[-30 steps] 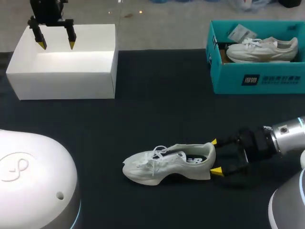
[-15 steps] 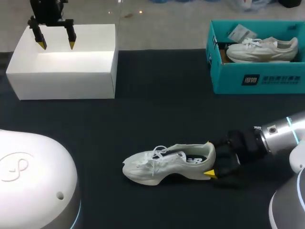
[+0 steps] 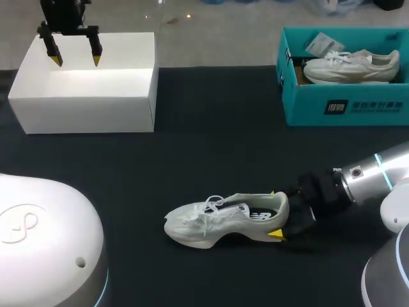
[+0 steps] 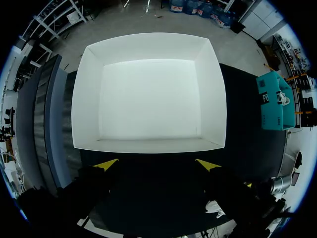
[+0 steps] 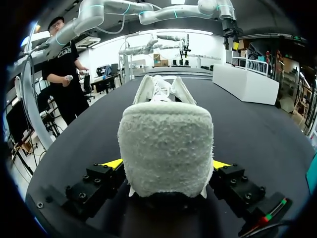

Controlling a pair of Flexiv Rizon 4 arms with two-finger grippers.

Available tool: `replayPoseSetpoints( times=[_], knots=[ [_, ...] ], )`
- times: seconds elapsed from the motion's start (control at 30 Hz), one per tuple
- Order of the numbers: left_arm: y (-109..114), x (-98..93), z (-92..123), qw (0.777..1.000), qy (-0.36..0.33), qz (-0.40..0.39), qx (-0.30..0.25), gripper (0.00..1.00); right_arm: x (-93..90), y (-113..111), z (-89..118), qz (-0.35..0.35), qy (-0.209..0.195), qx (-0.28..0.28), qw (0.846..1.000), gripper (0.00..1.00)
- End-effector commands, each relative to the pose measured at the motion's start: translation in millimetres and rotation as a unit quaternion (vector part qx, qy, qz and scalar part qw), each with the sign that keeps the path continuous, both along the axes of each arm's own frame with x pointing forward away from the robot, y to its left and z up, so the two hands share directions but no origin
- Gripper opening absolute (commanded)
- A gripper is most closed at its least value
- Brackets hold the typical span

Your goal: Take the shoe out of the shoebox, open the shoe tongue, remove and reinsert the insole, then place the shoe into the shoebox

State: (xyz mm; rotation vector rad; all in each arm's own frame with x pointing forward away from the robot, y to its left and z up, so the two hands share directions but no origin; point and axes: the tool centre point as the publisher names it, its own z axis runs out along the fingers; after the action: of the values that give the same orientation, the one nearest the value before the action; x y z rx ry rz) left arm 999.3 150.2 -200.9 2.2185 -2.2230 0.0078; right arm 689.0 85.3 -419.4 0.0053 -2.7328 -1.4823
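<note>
A white sneaker [image 3: 220,220] stands on its sole on the black table, toe to the left. My right gripper [image 3: 275,213] is open, its yellow-tipped fingers flanking the heel from both sides. In the right wrist view the fuzzy heel [image 5: 166,146] fills the gap of the right gripper [image 5: 166,163]; I cannot tell whether the fingers touch it. An open white box [image 3: 83,96] stands at the back left. Above it hangs my left gripper [image 3: 76,61], open and empty. In the left wrist view the left gripper [image 4: 157,164] looks down into the bare white box [image 4: 148,91].
A teal shoebox [image 3: 345,109] at the back right holds a second white shoe [image 3: 351,66]. Rounded white robot bases sit at the front left [image 3: 45,243] and front right [image 3: 383,281]. Bare black tabletop [image 3: 211,147] lies between the boxes and the sneaker.
My right gripper has slid left along the table, so the heel now lies between its fingers. The sneaker and my left arm have stayed put.
</note>
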Motion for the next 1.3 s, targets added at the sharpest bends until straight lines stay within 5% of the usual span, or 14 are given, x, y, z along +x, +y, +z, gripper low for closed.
replayPoseSetpoints(
  times=[0.03,0.3,0.33,0.4,0.43,1.3],
  knots=[
    [-0.1,0.0,0.4,1.000,0.000,0.000,0.001,1.00,0.5,7.9,-8.8,-0.011,-0.005,0.000,1.000,1.00],
    [-0.1,0.0,0.4,1.000,0.000,0.000,0.001,1.00,4.4,12.7,-14.6,-0.046,-0.019,0.008,0.999,1.00],
    [-0.1,0.0,0.4,1.000,0.000,0.000,0.001,1.00,4.3,13.1,-14.9,-0.048,-0.019,0.009,0.999,0.87],
    [-0.1,0.0,0.4,1.000,0.000,0.000,0.001,1.00,3.5,14.8,-14.6,-0.051,-0.020,0.005,0.999,0.17],
    [-0.1,0.0,0.4,1.000,0.000,0.000,0.001,1.00,2.8,15.5,-14.5,-0.050,-0.019,0.005,0.999,0.00],
    [-0.1,0.0,0.4,1.000,0.000,0.000,0.001,1.00,2.8,15.5,-14.5,-0.050,-0.019,0.005,0.999,0.00]
  ],
)
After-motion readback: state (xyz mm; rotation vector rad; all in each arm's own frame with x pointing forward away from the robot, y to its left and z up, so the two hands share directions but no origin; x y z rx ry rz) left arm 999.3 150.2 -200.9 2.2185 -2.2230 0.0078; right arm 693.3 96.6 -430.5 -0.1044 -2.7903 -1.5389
